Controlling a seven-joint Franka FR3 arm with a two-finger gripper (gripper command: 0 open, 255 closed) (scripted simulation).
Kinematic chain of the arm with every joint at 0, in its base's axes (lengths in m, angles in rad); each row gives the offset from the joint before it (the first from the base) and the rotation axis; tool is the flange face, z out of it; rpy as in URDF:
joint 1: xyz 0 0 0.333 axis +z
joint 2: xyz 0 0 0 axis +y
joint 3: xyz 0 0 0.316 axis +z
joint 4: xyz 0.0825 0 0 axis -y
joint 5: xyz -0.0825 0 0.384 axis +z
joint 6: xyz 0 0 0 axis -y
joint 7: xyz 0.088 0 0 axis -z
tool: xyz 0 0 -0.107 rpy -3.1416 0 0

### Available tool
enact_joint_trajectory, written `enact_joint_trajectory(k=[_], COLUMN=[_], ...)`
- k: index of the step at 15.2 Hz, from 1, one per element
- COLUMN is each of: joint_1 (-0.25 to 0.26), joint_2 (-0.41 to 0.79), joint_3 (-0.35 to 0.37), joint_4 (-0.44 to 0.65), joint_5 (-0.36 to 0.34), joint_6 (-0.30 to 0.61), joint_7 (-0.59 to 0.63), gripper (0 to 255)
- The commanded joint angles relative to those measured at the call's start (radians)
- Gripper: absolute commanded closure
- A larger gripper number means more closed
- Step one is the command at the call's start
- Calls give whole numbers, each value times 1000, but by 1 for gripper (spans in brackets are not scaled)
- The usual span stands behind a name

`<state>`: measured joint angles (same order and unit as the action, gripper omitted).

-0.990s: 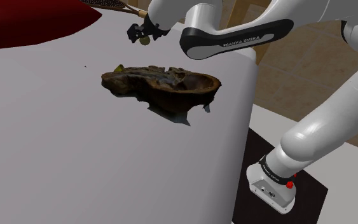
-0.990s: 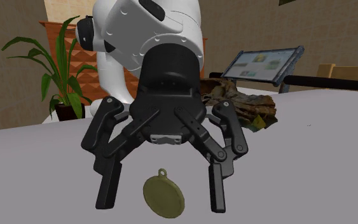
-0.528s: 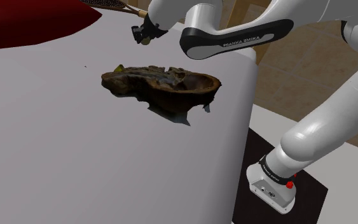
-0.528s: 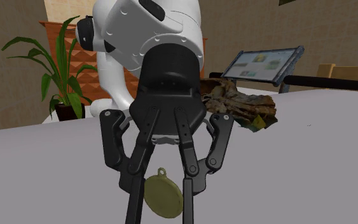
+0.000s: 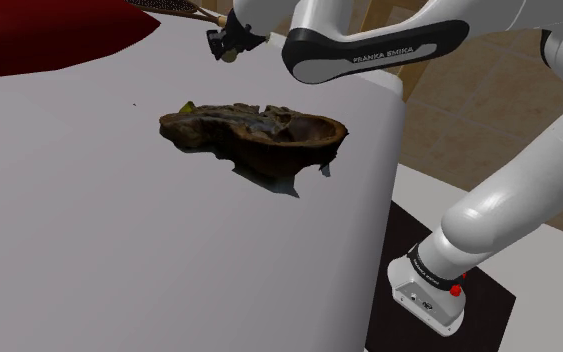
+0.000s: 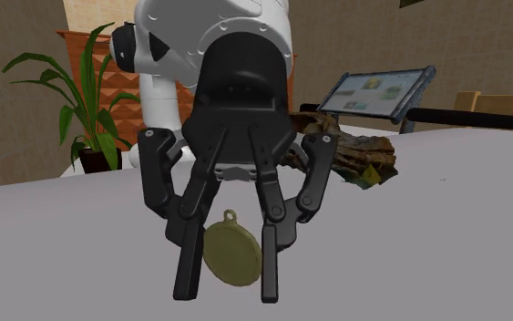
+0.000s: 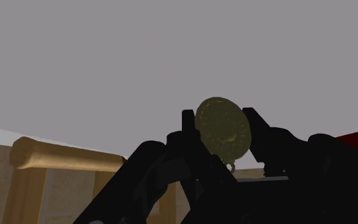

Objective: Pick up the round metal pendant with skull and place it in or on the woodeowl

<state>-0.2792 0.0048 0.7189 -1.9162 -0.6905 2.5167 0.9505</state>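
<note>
the round olive-gold pendant [image 6: 231, 255] sits upright between the two black fingers [image 6: 187, 264] of the hand [image 6: 227, 290], which is clenched on it from both sides. its small loop points up toward the palm. in the wrist view the pendant [image 7: 220, 124] shows a dim relief on its face, pinched near the tips of the hand [image 7: 218, 114], with the grey tabletop [image 7: 107, 63] behind it. whether its lower edge clears the tabletop i cannot tell. in the shoulder view the hand [image 5: 224, 47] is near the tabletop's far edge. the dark brown, rough wooden bowl [image 5: 259, 135] lies well apart from it, nearer the camera. a potted plant [image 6: 72, 100] and a tilted screen [image 6: 377, 93] stand beyond the tabletop.
</note>
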Motion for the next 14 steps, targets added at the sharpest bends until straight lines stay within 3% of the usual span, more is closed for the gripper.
enact_joint_trajectory(k=[1,14], joint_1=[1,8], joint_2=[-7,-23], joint_3=[1,6], joint_4=[17,162], joint_5=[25,135], joint_6=[-18,-152], joint_7=[-25,-152], gripper=[255,255])
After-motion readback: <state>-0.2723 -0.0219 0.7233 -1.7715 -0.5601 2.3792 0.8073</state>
